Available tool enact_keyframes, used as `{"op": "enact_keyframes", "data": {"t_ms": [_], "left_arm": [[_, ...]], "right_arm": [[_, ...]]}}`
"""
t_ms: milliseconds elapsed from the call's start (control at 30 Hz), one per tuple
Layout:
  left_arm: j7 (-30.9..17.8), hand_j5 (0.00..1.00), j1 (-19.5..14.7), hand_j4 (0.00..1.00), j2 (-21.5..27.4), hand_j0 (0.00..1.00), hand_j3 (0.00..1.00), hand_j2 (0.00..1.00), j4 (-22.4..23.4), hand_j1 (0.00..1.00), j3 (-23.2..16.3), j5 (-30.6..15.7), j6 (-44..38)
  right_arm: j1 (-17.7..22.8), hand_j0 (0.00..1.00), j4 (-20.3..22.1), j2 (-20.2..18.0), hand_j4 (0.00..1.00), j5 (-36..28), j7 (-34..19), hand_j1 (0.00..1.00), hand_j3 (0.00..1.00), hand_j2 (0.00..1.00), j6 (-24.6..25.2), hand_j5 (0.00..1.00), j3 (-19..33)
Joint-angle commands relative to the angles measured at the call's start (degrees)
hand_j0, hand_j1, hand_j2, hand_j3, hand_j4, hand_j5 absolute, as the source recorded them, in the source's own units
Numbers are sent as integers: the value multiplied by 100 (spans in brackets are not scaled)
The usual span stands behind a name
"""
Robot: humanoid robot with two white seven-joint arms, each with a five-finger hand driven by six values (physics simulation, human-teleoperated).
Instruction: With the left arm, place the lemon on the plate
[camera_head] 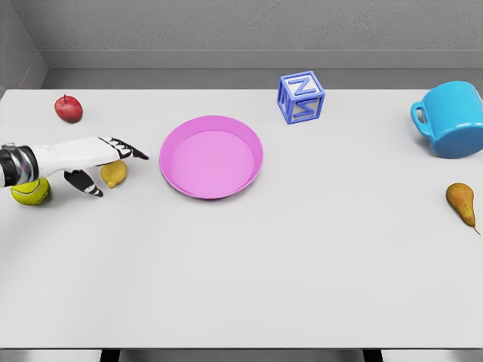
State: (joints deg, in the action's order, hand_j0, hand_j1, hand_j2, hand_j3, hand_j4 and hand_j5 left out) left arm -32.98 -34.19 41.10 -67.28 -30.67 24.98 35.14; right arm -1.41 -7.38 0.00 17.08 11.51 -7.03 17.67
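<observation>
Left hand [98, 162] fingers spread over lemon [113, 174], partly hiding it; plate [253, 143] beside, apart.

Left hand [96, 162] outstretched, fingers [128, 148] spread

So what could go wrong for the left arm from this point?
1. The left hand hovers open over the small yellow lemon; its fingers could nudge the round fruit so it rolls away.
2. The yellow-green tennis ball lies just under the forearm and may get knocked.
3. The lemon might clip the pink round plate at its raised rim.
</observation>
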Motion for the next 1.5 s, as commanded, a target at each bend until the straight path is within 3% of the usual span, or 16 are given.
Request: {"op": "enact_keyframes", "data": {"t_ms": [0,67,267,367,567,1033,1100,1200,1467], "left_arm": [[-24,89,0,89,-6,89,89,89,30,89,-1,-2,-14],[-191,80,-9,80,-94,80,80,80,30,80,-1,-10,-14],[-202,66,-53,66,-103,66,66,66,30,66,-1,60,-14],[-202,66,-79,66,-103,66,66,66,30,66,-10,51,-14],[-202,52,-132,52,-111,52,52,52,30,52,-133,104,-14],[-202,50,-141,50,-76,50,50,50,-22,50,17,51,-14],[-202,50,-141,50,-76,50,50,50,-145,50,236,-212,-14],[-202,50,-149,50,-76,50,50,50,-163,50,263,-283,-14],[-202,51,-272,51,-340,51,51,51,-295,51,228,-327,-14]], "right_arm": [[0,100,0,0,100,-3,0,100,100,100,0,100,0],[0,100,0,0,100,-3,0,100,100,100,0,100,0],[0,100,0,0,100,-3,0,100,100,100,0,100,0],[0,100,0,0,100,-3,0,100,100,100,0,100,0],[0,100,0,0,100,-3,0,100,100,100,0,100,0],[0,100,0,0,100,-3,0,100,100,100,0,100,0],[0,100,0,0,100,-3,0,100,100,100,0,100,0],[0,100,0,0,100,-3,0,100,100,100,0,100,0],[0,100,0,0,100,-3,0,100,100,100,0,100,0]]}}
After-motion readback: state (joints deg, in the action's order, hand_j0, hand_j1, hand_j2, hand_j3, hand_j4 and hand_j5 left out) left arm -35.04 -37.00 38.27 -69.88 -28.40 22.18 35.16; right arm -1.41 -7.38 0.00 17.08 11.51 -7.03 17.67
